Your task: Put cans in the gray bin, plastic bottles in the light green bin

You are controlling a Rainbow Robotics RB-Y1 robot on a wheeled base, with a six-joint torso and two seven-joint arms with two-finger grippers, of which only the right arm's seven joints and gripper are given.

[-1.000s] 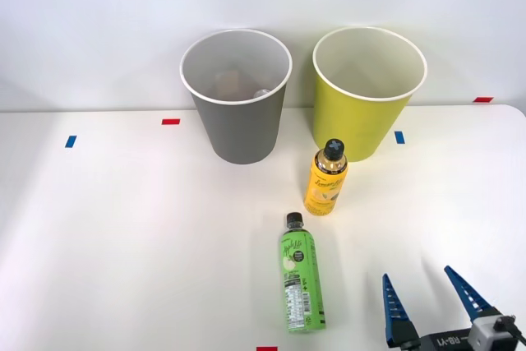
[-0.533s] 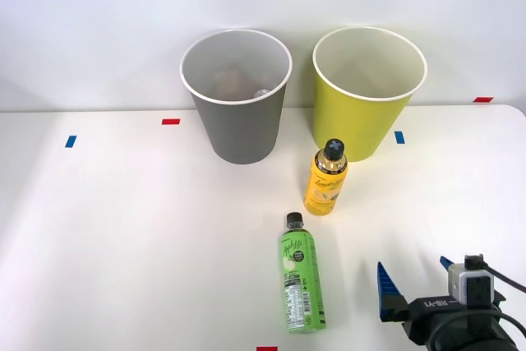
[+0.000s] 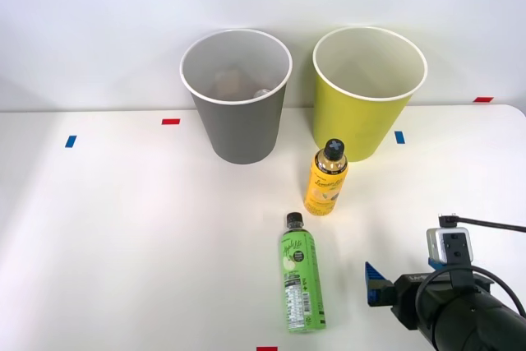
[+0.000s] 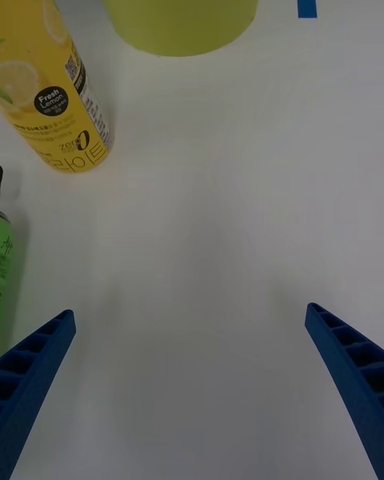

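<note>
The green bottle (image 3: 300,282) lies on its side on the white desk (image 3: 123,236), black cap pointing toward the bins, label with the apple picture facing up; in the wrist view a sliver of it (image 4: 5,272) shows at the frame edge. Just beyond its cap stands a yellow bottle (image 3: 326,178) with a black cap, upright, lemon print on its label (image 4: 56,88). The yellow bottle sits just in front of the light green bin (image 3: 367,96), near its base. The gray bin (image 3: 237,96) stands beside the light green bin, on the robot's left of it, the two apart; something indistinct lies inside the gray bin. Small blue and red tape marks dot the desk, one blue mark (image 3: 399,137) close to the light green bin. The right pincer (image 4: 192,392) hangs low over bare desk to the robot's right of the green bottle, touching nothing, its blue ribbed fingers (image 4: 352,376) spread wide apart; one fingertip (image 3: 376,284) shows in the front view.
</note>
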